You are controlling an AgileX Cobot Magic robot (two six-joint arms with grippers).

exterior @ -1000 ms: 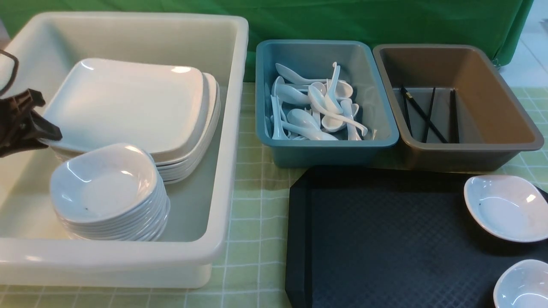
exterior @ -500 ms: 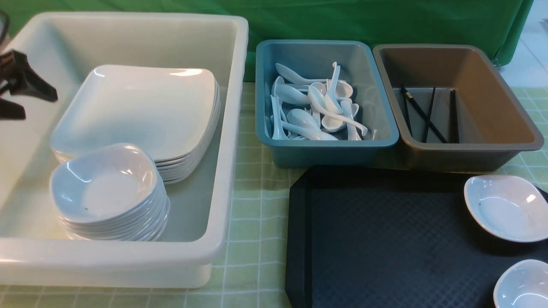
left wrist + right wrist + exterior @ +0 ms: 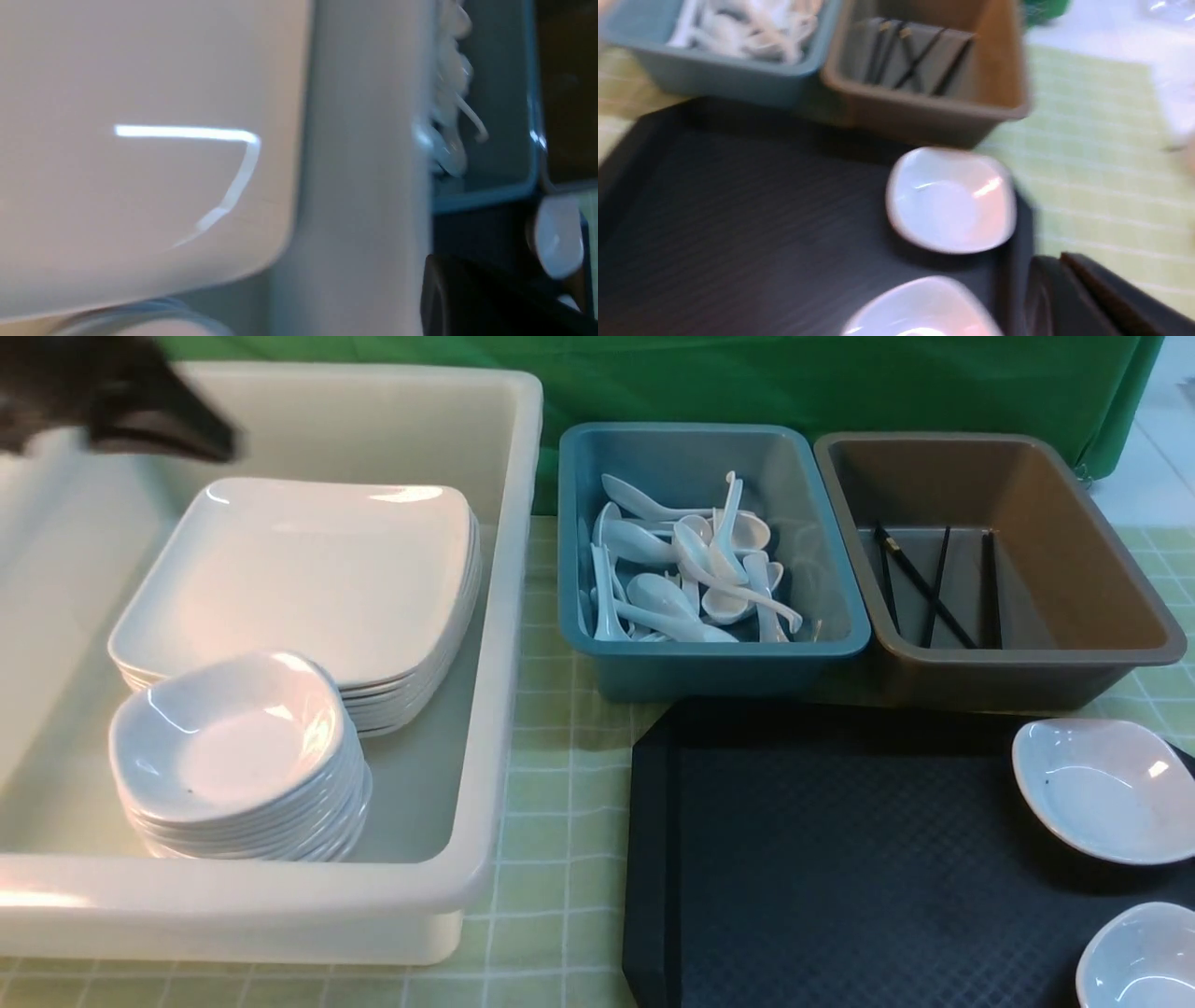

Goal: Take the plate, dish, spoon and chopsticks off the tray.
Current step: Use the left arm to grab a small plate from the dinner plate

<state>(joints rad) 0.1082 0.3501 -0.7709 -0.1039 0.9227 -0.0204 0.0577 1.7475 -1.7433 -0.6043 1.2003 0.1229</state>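
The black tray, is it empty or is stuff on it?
Not empty. One small white dish sits near the right edge of the tray, a second dish nearer the robot. The rest in view is bare.

Green-checked tablecloth (image 3: 551, 784) under white tub (image 3: 512, 616), teal bin (image 3: 728, 674), brown bin (image 3: 1027, 683), black tray (image 3: 840, 859).

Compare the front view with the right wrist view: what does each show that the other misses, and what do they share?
Only the front view: the cream tub holding stacked plates and stacked small dishes, with the blurred left gripper above its far left corner. Only the right wrist view: the right gripper, shut, near the rim of the black tray. Both: that tray with two dishes on it, the teal bin of spoons and the brown bin of chopsticks.
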